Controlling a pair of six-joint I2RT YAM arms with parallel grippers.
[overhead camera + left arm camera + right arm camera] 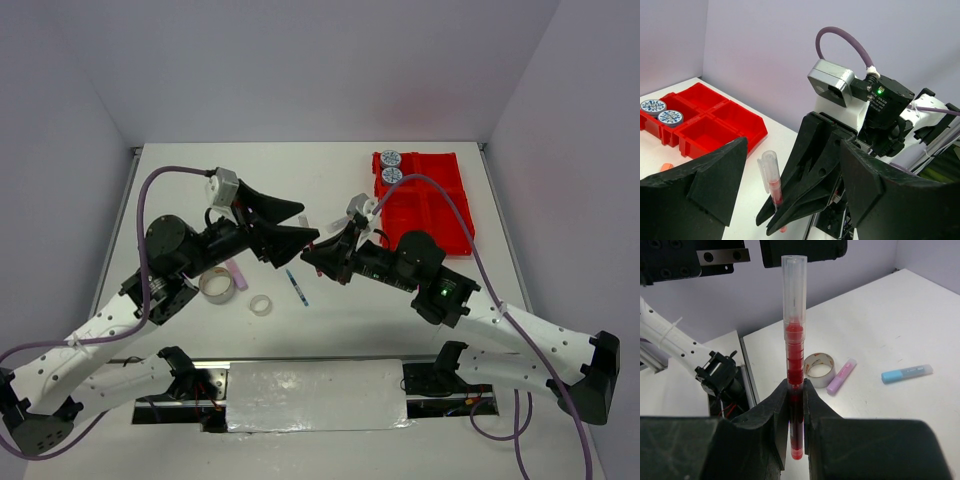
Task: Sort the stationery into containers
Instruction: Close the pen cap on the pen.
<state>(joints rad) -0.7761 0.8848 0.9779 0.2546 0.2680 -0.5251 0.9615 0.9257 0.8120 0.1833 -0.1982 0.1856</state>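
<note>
My right gripper (318,252) (796,385) is shut on a red pen (794,355) with a clear cap and holds it above the table. The pen also shows in the left wrist view (771,180). My left gripper (309,223) (792,150) is open wide and empty, its fingers on either side of the right gripper's tip without touching the pen. The red tray (440,215) (715,131) at the back right holds two blue-patterned tape rolls (391,167) (662,112) in one compartment. A blue pen (297,287) lies on the table.
A large tape ring (217,285) (819,369), a smaller ring (261,304) and a pink stick (237,273) (841,376) lie left of centre. A blue stick (906,373) lies near them. An orange-capped stick (666,167) lies by the tray.
</note>
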